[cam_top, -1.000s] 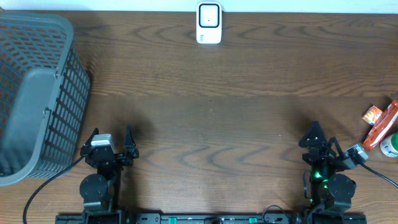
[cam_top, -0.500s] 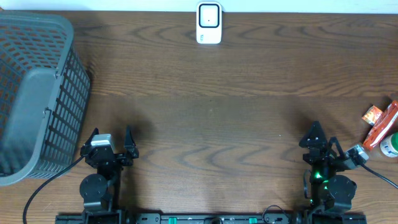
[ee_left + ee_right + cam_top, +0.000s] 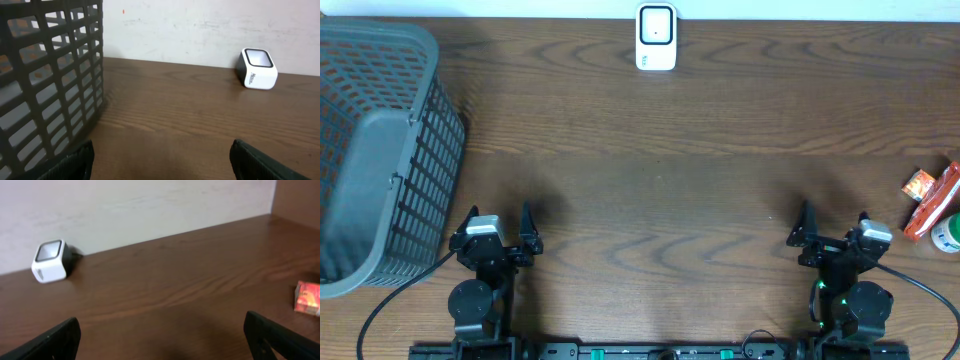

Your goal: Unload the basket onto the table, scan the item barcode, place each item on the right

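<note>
Wide open and empty, the right gripper (image 3: 832,228) should pinch the orange packet (image 3: 919,186) at the table's (image 3: 660,200) right edge without hiding its print.

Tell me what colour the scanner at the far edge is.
The scanner is white; the left wrist view shows it best.

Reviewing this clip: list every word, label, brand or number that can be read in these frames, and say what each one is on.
No text here is legible.
White box-shaped scanner: dark print on its side, too blurred to read.
Small orange packet: printed markings, too blurred to read.
Long red-orange packet: print too small to read.
White and green round container: label too small to read.
</note>
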Controlling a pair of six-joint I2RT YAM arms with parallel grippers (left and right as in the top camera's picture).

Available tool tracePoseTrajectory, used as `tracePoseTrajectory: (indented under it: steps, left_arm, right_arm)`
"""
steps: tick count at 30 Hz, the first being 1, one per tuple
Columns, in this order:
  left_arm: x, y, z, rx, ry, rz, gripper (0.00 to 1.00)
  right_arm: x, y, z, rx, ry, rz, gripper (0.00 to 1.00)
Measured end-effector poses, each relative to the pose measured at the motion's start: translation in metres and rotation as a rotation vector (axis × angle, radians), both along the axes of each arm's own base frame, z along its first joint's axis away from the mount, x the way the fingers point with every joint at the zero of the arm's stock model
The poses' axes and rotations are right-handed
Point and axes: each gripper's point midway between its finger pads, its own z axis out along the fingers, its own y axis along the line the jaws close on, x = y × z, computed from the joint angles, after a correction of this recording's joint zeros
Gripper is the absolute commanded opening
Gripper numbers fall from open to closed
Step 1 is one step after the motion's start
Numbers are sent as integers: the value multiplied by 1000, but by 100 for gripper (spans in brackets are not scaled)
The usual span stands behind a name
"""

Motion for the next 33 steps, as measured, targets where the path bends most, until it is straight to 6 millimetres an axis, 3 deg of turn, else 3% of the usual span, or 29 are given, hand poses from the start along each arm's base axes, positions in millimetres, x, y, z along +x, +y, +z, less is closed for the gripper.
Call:
tracePoseTrajectory:
  steps: [33]
  left_arm:
    - [0, 0, 0, 0, 0, 0, 87]
  right_arm:
    - [0, 2, 0, -74, 9, 24, 99]
